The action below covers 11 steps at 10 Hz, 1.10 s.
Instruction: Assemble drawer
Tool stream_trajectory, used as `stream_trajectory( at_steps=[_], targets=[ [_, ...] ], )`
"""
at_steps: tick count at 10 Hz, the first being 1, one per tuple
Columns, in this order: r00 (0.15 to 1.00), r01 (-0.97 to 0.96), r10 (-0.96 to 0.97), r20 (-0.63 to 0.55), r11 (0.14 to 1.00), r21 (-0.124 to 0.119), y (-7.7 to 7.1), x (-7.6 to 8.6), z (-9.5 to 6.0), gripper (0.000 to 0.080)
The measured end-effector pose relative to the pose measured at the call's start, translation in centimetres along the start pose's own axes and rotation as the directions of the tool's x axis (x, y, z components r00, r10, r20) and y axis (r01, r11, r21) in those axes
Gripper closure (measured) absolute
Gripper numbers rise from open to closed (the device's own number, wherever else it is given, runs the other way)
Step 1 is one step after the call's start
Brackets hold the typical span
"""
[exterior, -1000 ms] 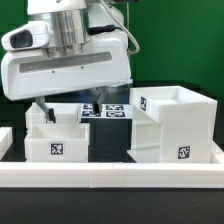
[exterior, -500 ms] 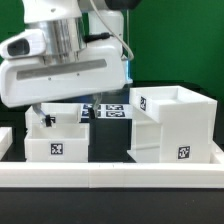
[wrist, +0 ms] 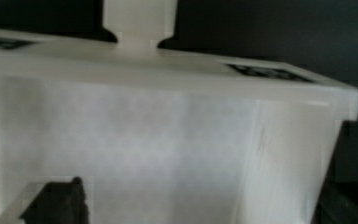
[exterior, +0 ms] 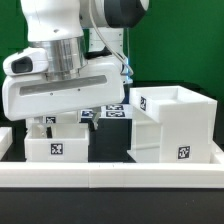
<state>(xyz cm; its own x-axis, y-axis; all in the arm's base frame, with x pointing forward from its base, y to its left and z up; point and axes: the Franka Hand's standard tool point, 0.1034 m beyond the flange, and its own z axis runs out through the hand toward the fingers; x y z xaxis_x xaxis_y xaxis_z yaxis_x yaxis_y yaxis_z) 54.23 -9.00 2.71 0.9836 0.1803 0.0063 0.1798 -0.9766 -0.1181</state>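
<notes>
The drawer's tall box housing stands at the exterior view's right, white, with square tags. One small white tray stands at the left with a tag on its front. My gripper hangs low right over this tray, its fingers spread at the tray's top rim. In the wrist view the tray fills the picture, its knob pointing away. One dark finger shows against the tray; my gripper stands open with nothing clamped. The second tray is partly hidden behind the first.
The marker board lies flat behind the tray and the housing. A long low white border rail runs along the front. A white piece shows at the exterior view's left edge. Green wall behind.
The hand has come down onto the left tray and tilted; its fingers, earlier seen above the tray, now sit at the rim. Tray and housing have not moved.
</notes>
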Motion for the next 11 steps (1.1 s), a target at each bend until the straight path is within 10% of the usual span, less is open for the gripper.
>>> stream_trajectory(
  at_steps=[7,10,11],
  targets=[
    [1.000,-0.002,0.002,0.011,1.000,-0.010,-0.2,-0.7,2.1,0.0150],
    [1.000,-0.002,0.002,0.012,1.000,-0.010,-0.2,-0.7,2.1,0.0544],
    [1.000,-0.002,0.002,0.012,1.000,-0.010,-0.1,-0.7,2.1,0.0544]
  ],
)
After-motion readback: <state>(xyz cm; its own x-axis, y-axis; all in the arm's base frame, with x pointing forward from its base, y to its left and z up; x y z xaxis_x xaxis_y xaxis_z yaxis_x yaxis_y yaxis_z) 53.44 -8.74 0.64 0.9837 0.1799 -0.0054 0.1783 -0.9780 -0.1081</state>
